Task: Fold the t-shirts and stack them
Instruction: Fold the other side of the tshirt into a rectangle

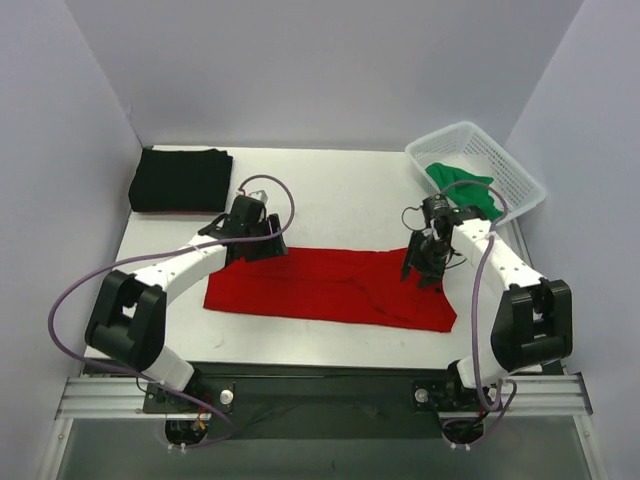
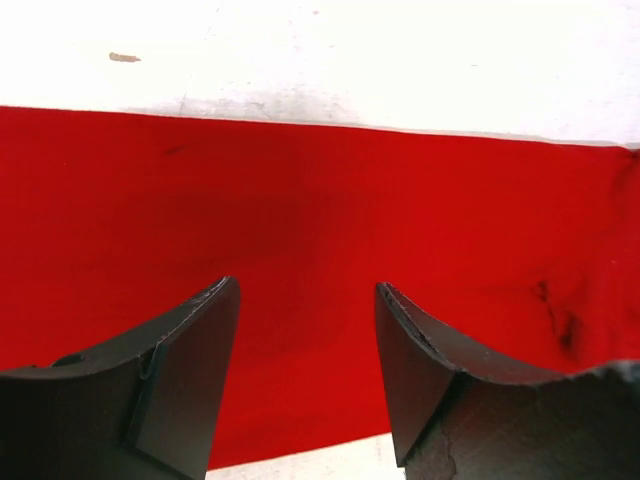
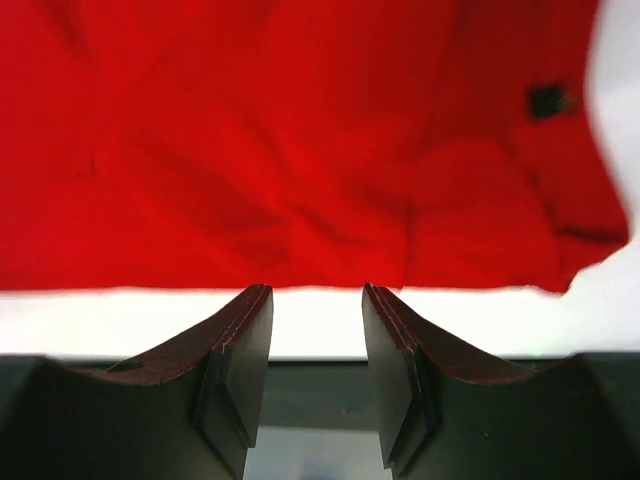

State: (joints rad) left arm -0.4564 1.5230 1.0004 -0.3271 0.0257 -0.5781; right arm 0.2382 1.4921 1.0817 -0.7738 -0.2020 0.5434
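Observation:
The red t-shirt (image 1: 320, 290) lies in a long folded strip across the middle of the table. My left gripper (image 1: 262, 245) hovers over its far left edge, open, with only red cloth (image 2: 320, 190) below its fingers (image 2: 200, 340). Above the strip's right end my right gripper (image 1: 425, 272) is open too. Its wrist view looks over wrinkled red cloth (image 3: 250, 150) towards the table's near edge, and nothing is between its jaws (image 3: 317, 290). A folded black t-shirt (image 1: 180, 180) sits at the far left corner. A green t-shirt (image 1: 465, 185) is bunched in the basket.
A white mesh basket (image 1: 500, 160) stands at the far right corner, partly over the table's edge. White walls close in the back and both sides. A small black tag (image 3: 547, 100) shows on the red cloth's right end.

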